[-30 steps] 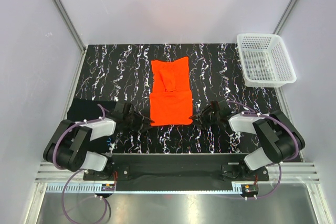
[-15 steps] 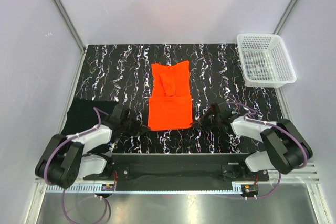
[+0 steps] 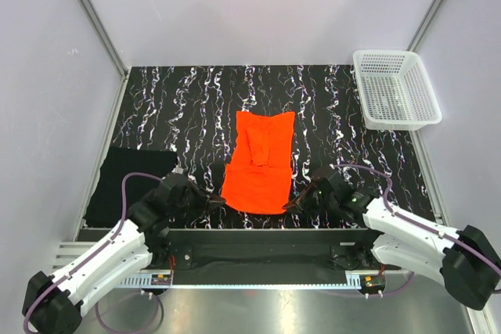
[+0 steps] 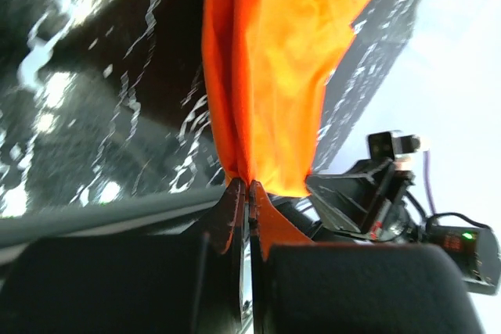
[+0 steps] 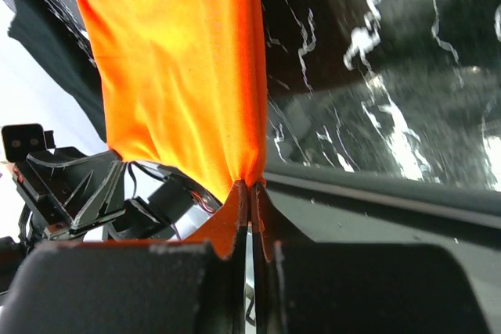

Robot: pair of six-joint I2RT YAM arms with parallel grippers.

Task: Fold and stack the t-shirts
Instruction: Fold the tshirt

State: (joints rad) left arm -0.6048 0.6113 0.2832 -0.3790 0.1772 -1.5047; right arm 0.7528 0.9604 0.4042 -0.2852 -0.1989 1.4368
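The orange-red t-shirt (image 3: 261, 163) lies lengthwise in the middle of the marbled mat, its near end lifted. My left gripper (image 3: 220, 202) is shut on its near left corner, and the cloth (image 4: 274, 60) hangs stretched from the jaws. My right gripper (image 3: 289, 205) is shut on its near right corner, with the cloth (image 5: 180, 68) taut above the jaws. The black t-shirt (image 3: 125, 181) lies as a folded rectangle at the mat's left edge, left of the left arm.
A white mesh basket (image 3: 395, 87) stands at the back right corner. The black marbled mat (image 3: 180, 107) covers the table. Purple-grey walls enclose the back and sides. The metal rail with the arm bases (image 3: 258, 252) runs along the near edge.
Both grippers have pulled back toward the near edge and risen, holding the shirt's near corners. The shirt's near end lifted and the whole shirt slid slightly right and nearer.
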